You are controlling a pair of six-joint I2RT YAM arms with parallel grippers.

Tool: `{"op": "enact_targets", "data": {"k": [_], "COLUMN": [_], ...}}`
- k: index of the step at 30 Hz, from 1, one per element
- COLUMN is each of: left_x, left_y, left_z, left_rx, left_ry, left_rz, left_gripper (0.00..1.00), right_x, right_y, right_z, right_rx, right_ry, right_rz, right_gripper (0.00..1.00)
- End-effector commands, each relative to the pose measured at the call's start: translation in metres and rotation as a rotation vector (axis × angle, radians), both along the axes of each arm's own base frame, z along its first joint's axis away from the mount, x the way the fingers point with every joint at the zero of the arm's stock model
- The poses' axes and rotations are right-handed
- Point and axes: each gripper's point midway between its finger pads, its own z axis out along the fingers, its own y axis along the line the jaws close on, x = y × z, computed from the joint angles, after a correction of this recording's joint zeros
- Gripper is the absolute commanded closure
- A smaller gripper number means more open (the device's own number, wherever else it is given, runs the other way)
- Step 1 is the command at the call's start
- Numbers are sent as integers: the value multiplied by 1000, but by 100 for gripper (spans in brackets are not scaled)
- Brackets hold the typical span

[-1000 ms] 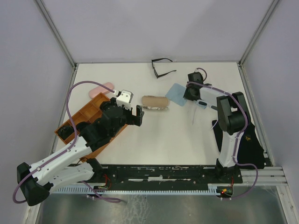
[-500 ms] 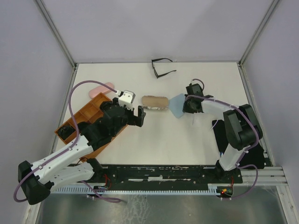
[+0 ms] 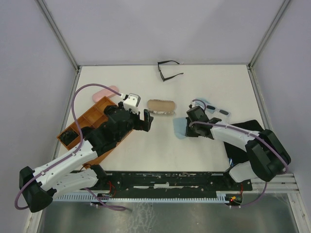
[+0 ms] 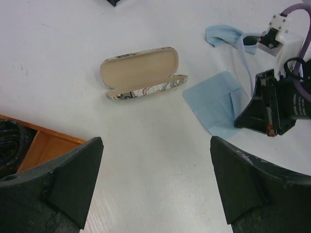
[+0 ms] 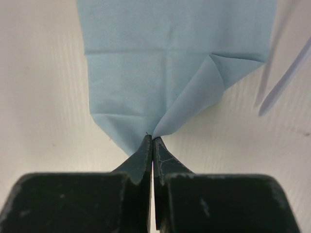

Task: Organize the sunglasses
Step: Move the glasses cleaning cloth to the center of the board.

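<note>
A thin black-framed pair of sunglasses (image 3: 168,71) lies at the far edge of the table. A pale-framed pair with dark lenses (image 3: 218,109) lies behind my right arm. Another dark pair (image 3: 68,137) rests in the orange tray (image 3: 91,114). My right gripper (image 3: 190,127) (image 5: 152,138) is shut on a corner of the light-blue cloth (image 5: 170,58) (image 4: 217,103), which is spread on the table. My left gripper (image 3: 145,121) (image 4: 155,141) hovers open over bare table, just short of the open patterned case (image 3: 161,106) (image 4: 141,73).
A pink case (image 3: 105,92) lies behind the tray. A black mat (image 3: 253,141) is at the right edge under the right arm. A white glasses arm (image 5: 286,77) lies right of the cloth.
My right gripper has pulled the light-blue cloth toward the front and left, and the arm no longer hides the pale-framed pair. The left arm has barely moved.
</note>
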Motion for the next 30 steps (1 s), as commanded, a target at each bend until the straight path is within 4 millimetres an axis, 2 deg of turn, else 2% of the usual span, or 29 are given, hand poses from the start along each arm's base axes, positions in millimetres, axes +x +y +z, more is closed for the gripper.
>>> {"op": "enact_targets", "data": {"k": [1, 11, 16, 18, 24, 27, 30], "left_x": [2, -7, -8, -8, -4, -2, -1], "left_y": [-9, -10, -10, -10, -16, -19, -24], "left_z": [24, 9, -5, -11, -25, -32, -42], "left_rx": [-113, -151, -146, -142, -119, -104, -103], "left_ry": [-22, 27, 55, 67, 96, 109, 118], "left_rz": [5, -6, 7, 11, 8, 5, -6], "left_gripper": [3, 4, 4, 4, 5, 5, 6], "right_x": [-25, -87, -108, -107, -88, -78, -63], "right_y": [15, 32, 23, 10, -16, -33, -40], "right_z": [10, 17, 21, 27, 66, 80, 82], "right_rx": [62, 70, 44, 7, -106, -220, -255], "right_ry": [-22, -27, -28, -52, -185, -228, -246], "right_rz": [-10, 62, 78, 62, 41, 47, 46], "right_gripper": [97, 94, 76, 69, 51, 47, 46]}}
